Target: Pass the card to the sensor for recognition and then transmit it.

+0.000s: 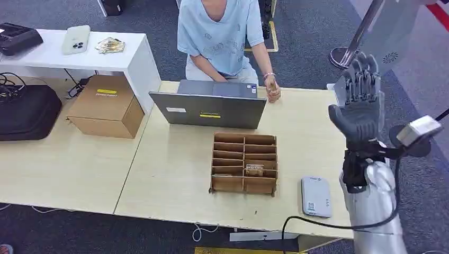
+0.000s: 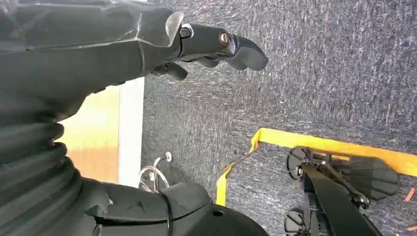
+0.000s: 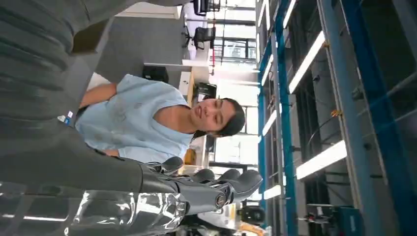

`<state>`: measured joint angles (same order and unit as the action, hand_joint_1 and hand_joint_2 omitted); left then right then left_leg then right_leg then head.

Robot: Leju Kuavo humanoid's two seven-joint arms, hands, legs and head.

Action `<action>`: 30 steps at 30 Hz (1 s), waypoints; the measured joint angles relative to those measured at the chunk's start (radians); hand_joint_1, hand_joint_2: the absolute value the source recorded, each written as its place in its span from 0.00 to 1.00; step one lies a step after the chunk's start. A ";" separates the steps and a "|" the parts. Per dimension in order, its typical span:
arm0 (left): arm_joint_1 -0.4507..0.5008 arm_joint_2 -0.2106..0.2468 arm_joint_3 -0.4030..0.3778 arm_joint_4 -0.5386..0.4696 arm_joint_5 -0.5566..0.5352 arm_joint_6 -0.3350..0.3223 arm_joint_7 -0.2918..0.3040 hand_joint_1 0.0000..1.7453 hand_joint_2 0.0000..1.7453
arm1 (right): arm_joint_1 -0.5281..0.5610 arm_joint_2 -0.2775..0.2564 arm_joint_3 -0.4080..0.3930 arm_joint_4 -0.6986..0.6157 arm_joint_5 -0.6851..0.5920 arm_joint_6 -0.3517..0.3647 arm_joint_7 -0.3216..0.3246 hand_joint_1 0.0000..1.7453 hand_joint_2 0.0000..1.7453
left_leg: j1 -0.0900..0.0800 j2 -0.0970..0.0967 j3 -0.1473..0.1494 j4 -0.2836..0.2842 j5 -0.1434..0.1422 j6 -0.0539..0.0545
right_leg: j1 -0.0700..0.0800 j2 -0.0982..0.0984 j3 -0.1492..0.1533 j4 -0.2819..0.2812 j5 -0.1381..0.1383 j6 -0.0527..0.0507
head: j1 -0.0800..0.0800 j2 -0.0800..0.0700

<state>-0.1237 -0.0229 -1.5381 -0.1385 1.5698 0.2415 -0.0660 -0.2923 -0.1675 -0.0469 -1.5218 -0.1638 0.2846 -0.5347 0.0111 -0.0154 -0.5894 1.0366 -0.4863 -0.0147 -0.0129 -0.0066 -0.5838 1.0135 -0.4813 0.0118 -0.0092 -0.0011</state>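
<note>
The desk (image 1: 174,174) is of light wood, and a person (image 1: 219,32) sits at its far side behind a grey laptop (image 1: 209,108). In front of the laptop stands a brown cardboard organizer (image 1: 244,164) with many compartments. A small brown card (image 1: 254,169) with print lies in one near compartment. Right of the organizer lies the flat grey sensor (image 1: 316,196). My right robot hand (image 1: 361,103) is raised above the desk, fingers wide, holding nothing. My left robot hand (image 2: 211,46) hangs over the carpet, fingers loosely apart, empty.
</note>
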 joint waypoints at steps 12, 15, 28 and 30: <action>0.001 -0.006 0.000 0.000 0.001 0.002 0.015 0.00 1.00 | 0.455 0.124 -0.042 -0.322 0.033 -0.076 -0.008 0.00 1.00 | 0.000 0.001 0.001 -0.001 -0.002 -0.001 | 0.000 0.001 0.000 0.000 -0.002 -0.001 | 0.000 0.000; 0.001 -0.006 0.000 0.000 -0.003 0.002 0.015 0.00 1.00 | 0.497 0.148 -0.055 -0.331 0.239 -0.103 0.059 0.00 1.00 | 0.000 0.003 0.001 -0.001 -0.002 -0.001 | 0.000 0.002 0.000 0.000 -0.001 -0.001 | 0.000 0.000; 0.000 -0.008 0.000 0.000 -0.001 -0.012 0.014 0.00 1.00 | 0.527 0.153 0.019 -0.297 0.791 -0.290 0.241 0.00 1.00 | 0.000 0.003 0.002 -0.001 -0.002 -0.001 | 0.000 0.002 0.001 0.000 -0.001 -0.001 | 0.000 0.000; 0.000 -0.008 0.000 0.000 0.001 -0.014 0.014 0.00 1.00 | 0.526 0.154 0.029 -0.296 0.833 -0.309 0.263 0.00 1.00 | 0.000 0.003 0.002 -0.001 -0.002 -0.001 | 0.000 0.002 0.001 0.000 -0.001 -0.001 | 0.000 0.000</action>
<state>-0.1236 -0.0309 -1.5377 -0.1385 1.5709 0.2274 -0.0523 0.2341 -0.0137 -0.0183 -1.8173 0.6688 -0.0248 -0.2712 0.0111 -0.0121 -0.5876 1.0359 -0.4878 -0.0156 -0.0130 -0.0041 -0.5831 1.0139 -0.4825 0.0105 -0.0095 -0.0011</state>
